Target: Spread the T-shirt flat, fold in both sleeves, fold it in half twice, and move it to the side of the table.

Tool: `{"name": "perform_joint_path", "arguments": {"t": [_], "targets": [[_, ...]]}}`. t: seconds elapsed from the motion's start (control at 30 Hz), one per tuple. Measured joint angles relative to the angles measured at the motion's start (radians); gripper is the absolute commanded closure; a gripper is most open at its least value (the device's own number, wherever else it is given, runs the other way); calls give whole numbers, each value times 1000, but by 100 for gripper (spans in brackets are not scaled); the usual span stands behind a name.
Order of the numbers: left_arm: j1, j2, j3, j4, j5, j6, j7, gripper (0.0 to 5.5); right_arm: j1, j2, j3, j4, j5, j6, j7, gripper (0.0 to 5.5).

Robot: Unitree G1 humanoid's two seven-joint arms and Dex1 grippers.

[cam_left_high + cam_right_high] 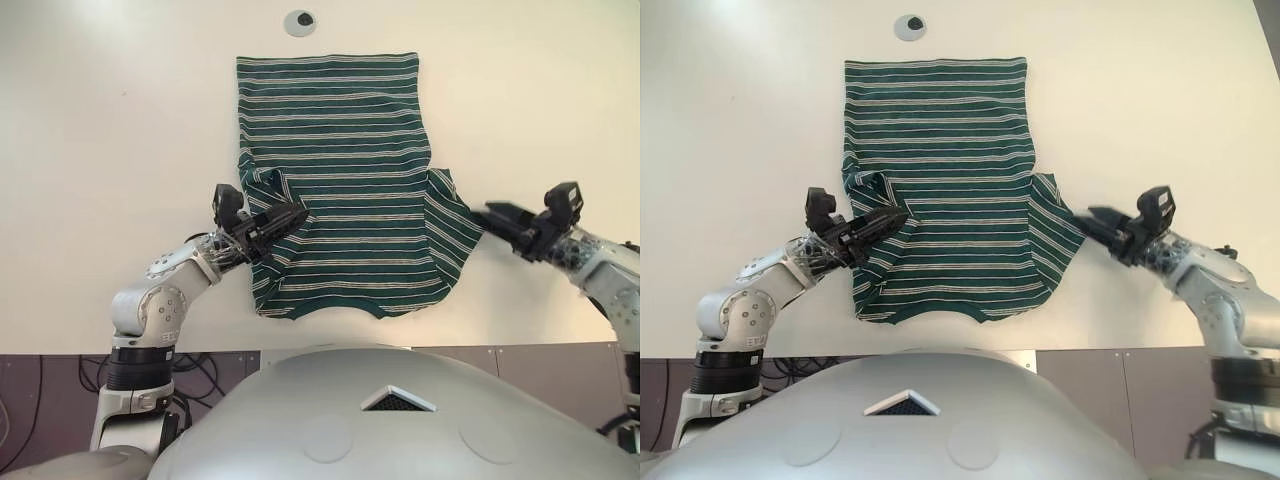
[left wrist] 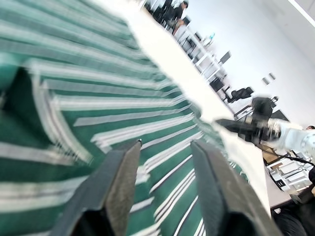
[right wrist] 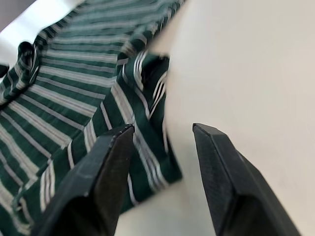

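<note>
A dark green T-shirt (image 1: 345, 170) with thin white stripes lies on the white table (image 1: 120, 150), hem at the far end and neckline (image 1: 385, 312) near me. Its left sleeve (image 1: 262, 186) is bunched inward onto the body. Its right sleeve (image 1: 455, 215) spreads outward. My left gripper (image 1: 297, 213) hovers open just over the shirt's left side, and striped cloth (image 2: 98, 98) lies under its fingers (image 2: 123, 177). My right gripper (image 1: 480, 215) is open at the tip of the right sleeve (image 3: 147, 98), nothing between its fingers (image 3: 219, 167).
A small grey round disc (image 1: 300, 22) sits in the table beyond the hem. Bare tabletop extends left and right of the shirt. The table's near edge (image 1: 150, 350) runs just below the neckline, with cables (image 1: 195, 370) under it.
</note>
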Motion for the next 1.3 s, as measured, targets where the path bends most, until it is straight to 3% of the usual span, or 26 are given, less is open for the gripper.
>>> {"name": "perform_joint_path", "arguments": {"t": [0.2,0.67,1.07,1.3], "targets": [[49,-64,6,-129,42,-141,17,355,3,-3,-7,-28,-39,69,24,331],[61,-97,34,-152,28,-170,60,353,21,2,-35,-40,-68,132,71,548],[49,-107,35,-129,30,-186,60,353,29,46,-102,-162,56,230,118,548],[28,-107,44,-113,29,-194,58,353,-59,127,-48,-297,133,257,87,548]]}}
